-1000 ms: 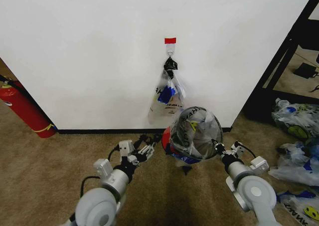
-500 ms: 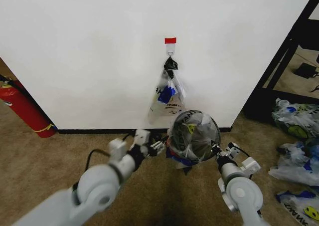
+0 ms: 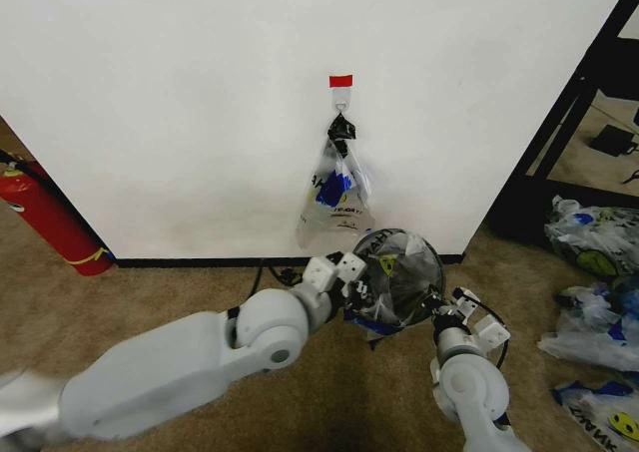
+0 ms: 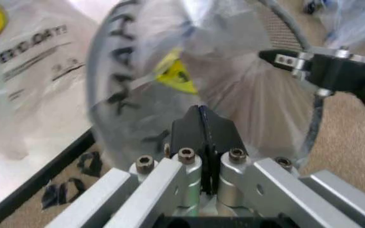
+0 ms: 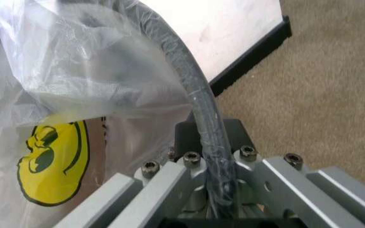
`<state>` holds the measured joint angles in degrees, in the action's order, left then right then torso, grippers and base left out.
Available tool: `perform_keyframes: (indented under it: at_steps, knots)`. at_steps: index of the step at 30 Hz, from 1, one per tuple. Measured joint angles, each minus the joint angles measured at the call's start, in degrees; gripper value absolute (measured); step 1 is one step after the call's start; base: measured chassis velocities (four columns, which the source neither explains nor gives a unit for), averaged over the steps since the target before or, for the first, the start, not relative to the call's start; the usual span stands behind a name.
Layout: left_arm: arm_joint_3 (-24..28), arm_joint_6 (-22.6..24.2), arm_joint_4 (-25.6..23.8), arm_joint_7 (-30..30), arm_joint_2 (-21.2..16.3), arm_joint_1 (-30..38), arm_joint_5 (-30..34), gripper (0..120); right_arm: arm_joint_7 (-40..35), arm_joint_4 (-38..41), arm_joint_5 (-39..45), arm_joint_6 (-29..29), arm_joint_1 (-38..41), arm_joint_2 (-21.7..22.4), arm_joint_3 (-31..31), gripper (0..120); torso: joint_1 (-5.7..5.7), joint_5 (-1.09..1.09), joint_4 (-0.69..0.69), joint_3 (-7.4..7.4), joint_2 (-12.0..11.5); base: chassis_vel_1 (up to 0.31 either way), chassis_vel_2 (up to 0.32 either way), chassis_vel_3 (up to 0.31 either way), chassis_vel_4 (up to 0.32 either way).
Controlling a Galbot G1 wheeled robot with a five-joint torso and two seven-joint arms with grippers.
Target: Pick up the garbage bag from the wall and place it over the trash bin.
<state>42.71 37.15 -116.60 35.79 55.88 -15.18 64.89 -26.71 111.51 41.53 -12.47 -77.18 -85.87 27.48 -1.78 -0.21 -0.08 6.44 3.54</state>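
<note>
With the garbage bag (image 3: pixel 391 272) draped over the trash bin (image 3: pixel 374 317), right gripper (image 3: pixel 436 304) pinches bag and rim, left gripper (image 3: pixel 357 284) shut and empty; push the bag down into the bin with it.

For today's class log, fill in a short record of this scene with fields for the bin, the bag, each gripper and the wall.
bin: trash bin on the carpet by the wall
bag: garbage bag spread over the bin's mouth
left gripper: left gripper shut, at the bin's near rim
right gripper: right gripper shut on the bag-covered rim
wall: bundle of bags hanging from a hook
</note>
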Motion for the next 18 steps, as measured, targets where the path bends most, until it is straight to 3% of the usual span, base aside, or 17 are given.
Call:
perform_keyframes:
  at_steps: [6, 9, 14, 18]
  knots:
    - [7.1, 2.3, 5.4, 2.9, 7.1, 6.5, 2.2, 0, 0.2, 0.3, -7.4, 3.0, -1.3, -1.4, -0.8, 0, 0.00, 0.00, -0.02, -0.01, 0.0, 0.000, 0.000, 0.000, 0.000]
    - [8.1, 2.6, 6.8, 3.3, 8.8, 7.3, 2.2, 0, 0.3, 0.5, -8.8, 3.4, -1.6, -1.6, -0.9, 0, 0.00, 0.01, 0.00, -0.01, 0.0, 0.000, 0.000, 0.000, 0.000]
    - [10.7, 3.3, 13.9, 5.0, 15.5, 8.9, 2.4, 0, 0.9, 0.7, -14.2, 5.2, -2.6, -2.1, -1.5, 0, 0.00, 0.01, -0.01, -0.01, 0.0, 0.000, 0.000, 0.000, 0.000]
    - [11.4, 2.8, 16.9, 4.7, 16.8, 8.8, -0.1, 0, 1.2, 1.2, -15.5, 5.8, -3.0, -2.1, -1.6, 0, 0.00, 0.01, -0.01, -0.01, 0.0, 0.000, 0.000, 0.000, 0.000]
